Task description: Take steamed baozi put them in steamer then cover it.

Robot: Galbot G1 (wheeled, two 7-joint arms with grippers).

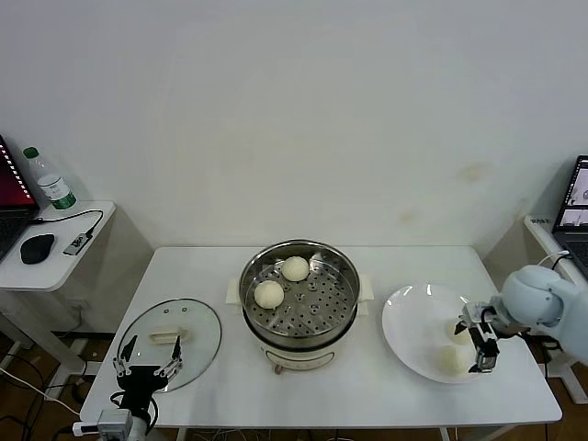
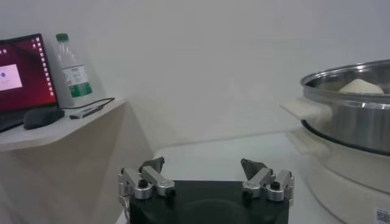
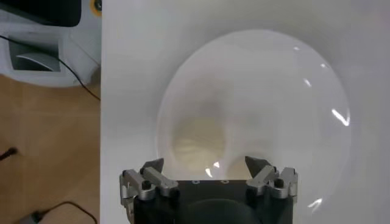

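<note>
The steamer [image 1: 246, 287] stands mid-table with two baozi inside, one at the back [image 1: 295, 268] and one at the left [image 1: 268, 293]. Two more baozi, a farther one [image 1: 457, 329] and a nearer one [image 1: 450, 359], lie on a white plate [image 1: 409, 317] at the right. My right gripper [image 1: 481, 347] is open just above them; in the right wrist view it [image 3: 205, 164] hovers over a baozi [image 3: 198, 143] on the plate [image 3: 274, 91]. The glass cover [image 1: 197, 322] lies flat at the left. My left gripper [image 1: 147, 360] is open and empty at its near edge; it also shows in the left wrist view [image 2: 204, 164].
A side table [image 1: 92, 220] at the left carries a laptop [image 1: 11, 207], a mouse [image 1: 37, 248] and a bottle [image 1: 53, 181]. Another laptop [image 1: 574, 216] stands at the far right. In the left wrist view the steamer [image 2: 347, 103] rises to one side.
</note>
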